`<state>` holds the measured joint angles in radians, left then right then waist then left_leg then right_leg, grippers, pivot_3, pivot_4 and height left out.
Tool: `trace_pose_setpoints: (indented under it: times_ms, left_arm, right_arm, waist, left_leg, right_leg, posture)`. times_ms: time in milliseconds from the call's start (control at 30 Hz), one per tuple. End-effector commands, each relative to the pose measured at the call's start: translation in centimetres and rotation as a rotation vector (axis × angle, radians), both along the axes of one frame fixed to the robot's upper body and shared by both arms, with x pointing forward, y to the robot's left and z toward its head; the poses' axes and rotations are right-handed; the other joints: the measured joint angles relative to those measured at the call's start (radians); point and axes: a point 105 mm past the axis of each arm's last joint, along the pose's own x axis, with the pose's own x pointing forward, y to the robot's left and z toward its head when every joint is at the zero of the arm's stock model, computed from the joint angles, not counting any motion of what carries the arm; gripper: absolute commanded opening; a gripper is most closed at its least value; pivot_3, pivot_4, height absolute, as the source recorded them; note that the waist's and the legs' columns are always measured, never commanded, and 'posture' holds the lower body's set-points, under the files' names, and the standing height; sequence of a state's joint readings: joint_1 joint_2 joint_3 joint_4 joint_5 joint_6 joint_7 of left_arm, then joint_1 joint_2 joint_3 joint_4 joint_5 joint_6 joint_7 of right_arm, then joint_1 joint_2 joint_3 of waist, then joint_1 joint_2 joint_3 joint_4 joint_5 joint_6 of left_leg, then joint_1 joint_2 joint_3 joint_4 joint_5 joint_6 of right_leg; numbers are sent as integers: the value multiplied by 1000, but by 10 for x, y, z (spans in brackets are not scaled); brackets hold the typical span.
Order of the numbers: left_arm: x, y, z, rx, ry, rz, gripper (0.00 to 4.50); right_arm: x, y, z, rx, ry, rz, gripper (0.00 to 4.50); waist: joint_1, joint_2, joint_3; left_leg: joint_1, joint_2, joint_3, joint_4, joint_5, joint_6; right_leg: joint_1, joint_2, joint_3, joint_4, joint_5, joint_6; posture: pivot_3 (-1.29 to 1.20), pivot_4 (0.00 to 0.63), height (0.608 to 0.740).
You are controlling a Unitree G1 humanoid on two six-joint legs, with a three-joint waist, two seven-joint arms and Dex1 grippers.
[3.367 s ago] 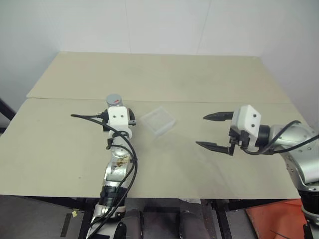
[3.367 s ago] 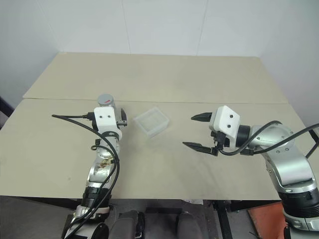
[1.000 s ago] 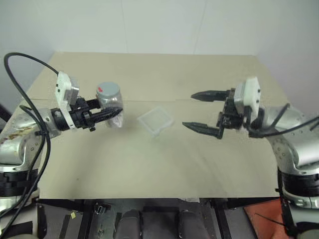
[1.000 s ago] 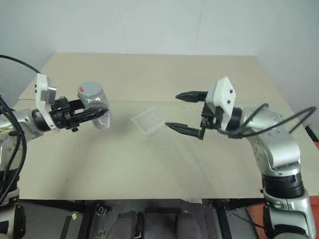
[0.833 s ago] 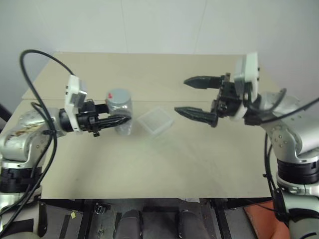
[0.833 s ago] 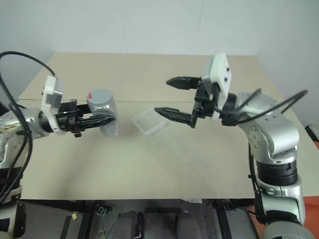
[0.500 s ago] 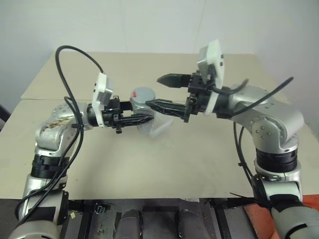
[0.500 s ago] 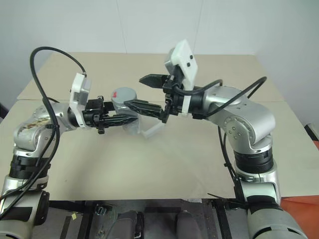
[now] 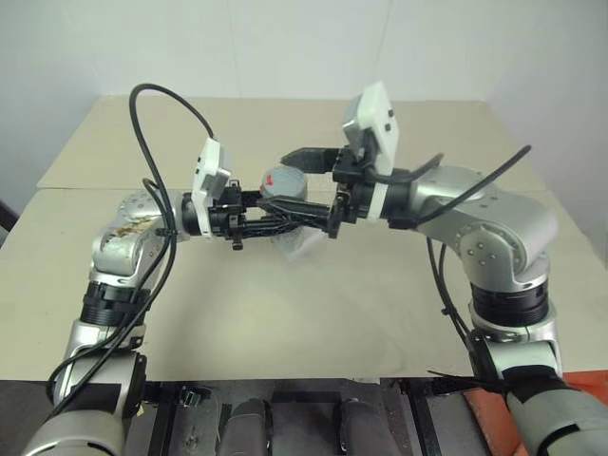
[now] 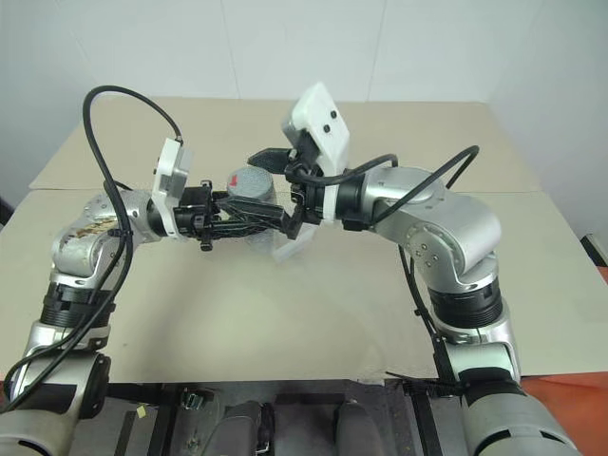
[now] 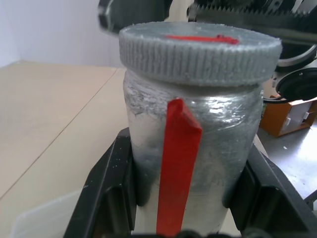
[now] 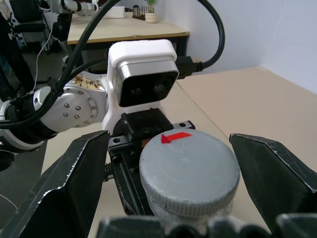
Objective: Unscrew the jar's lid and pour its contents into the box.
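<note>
We see the left gripper (image 11: pixel 181 198) clamped on the silver-grey metallic jar (image 11: pixel 193 148) with its red vertical stripe, held above the beige table (image 9: pixel 313 285), ribbed grey lid (image 12: pixel 190 171) on. The right gripper (image 12: pixel 181 173) is spread, fingers (image 12: pixel 81 178) at the lid's 3 and 9 o'clock, apart from it. The clear plastic box (image 10: pixel 294 245) lies on the table beneath the grippers, at the jar's 4 o'clock.
</note>
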<state>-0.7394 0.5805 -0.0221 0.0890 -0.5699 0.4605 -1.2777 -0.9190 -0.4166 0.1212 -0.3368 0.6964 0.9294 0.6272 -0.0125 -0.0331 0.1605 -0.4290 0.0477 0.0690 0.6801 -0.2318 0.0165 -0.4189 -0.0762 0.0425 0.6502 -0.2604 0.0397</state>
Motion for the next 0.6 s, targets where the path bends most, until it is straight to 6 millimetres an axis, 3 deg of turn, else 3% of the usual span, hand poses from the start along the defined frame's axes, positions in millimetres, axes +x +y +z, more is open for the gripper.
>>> trace_pose_setpoints:
  times_ms: [33,400,467,600]
  left_arm:
    - [-2,-2,11,-4,-55,-15,2245]
    - [-3,1,9,8,-53,-7,2245]
    - [-2,1,9,12,-54,-7,2237]
    - [-4,0,7,14,-49,-15,2237]
  right_arm:
    - [2,1,10,11,-42,-20,4500]
    - [4,1,11,22,-46,-22,4500]
    - [4,1,11,25,-49,-18,4138]
    - [3,2,10,27,-48,-14,2981]
  waist:
    - [0,0,0]
    - [0,0,0]
    - [0,0,0]
    - [0,0,0]
  left_leg:
    - [-1,0,0,0,0,0]
    - [-2,0,0,0,0,0]
    - [-2,0,0,0,0,0]
    - [-2,0,0,0,0,0]
  right_leg:
    - [-1,0,0,0,0,0]
    - [-2,0,0,0,0,0]
    - [-2,0,0,0,0,0]
    - [-2,0,0,0,0,0]
  posture:
    - [0,150,740]
    - [0,150,740]
    - [0,150,740]
    - [0,150,740]
